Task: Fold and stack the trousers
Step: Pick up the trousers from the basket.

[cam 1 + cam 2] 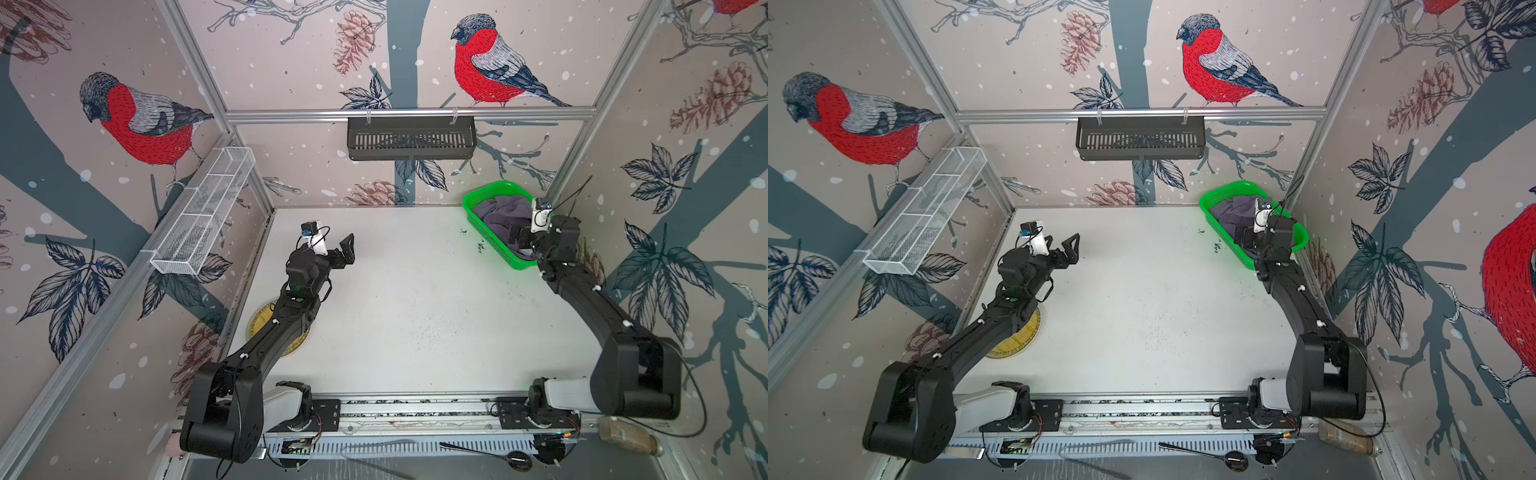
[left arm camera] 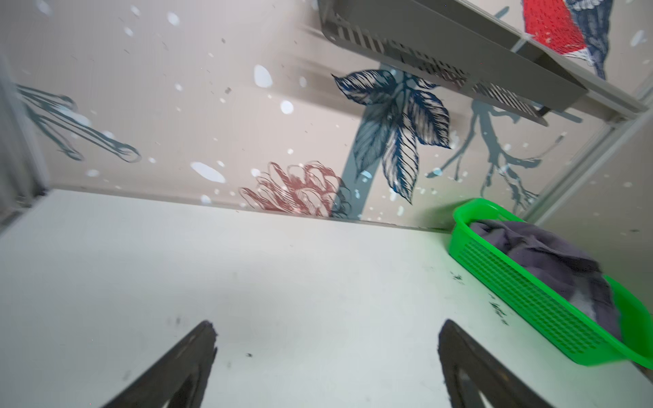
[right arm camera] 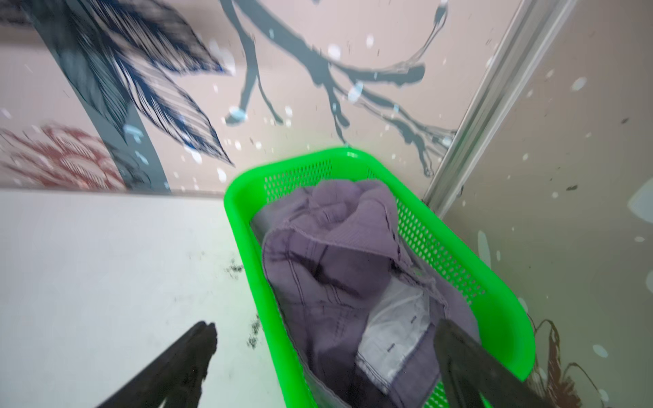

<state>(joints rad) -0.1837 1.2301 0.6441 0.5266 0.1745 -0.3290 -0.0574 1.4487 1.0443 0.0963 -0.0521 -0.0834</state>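
While the trousers (image 3: 335, 268) lie crumpled in the green basket (image 3: 243, 226) at the far right corner of the table (image 1: 415, 316), pale lining showing, we see the right gripper (image 3: 325, 326) hovering at the basket's near end, jaws spread wide and holding nothing. The left gripper (image 2: 328, 327), equally wide and empty-handed, hangs above the table's left side, well apart from the basket.

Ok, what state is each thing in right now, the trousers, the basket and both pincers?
Trousers: crumpled, unfolded, pale lining showing.
Green basket: upright in the table's far corner, holding the trousers.
Left pincer: open, holding nothing, above the table.
Right pincer: open, holding nothing, at the basket's near end.
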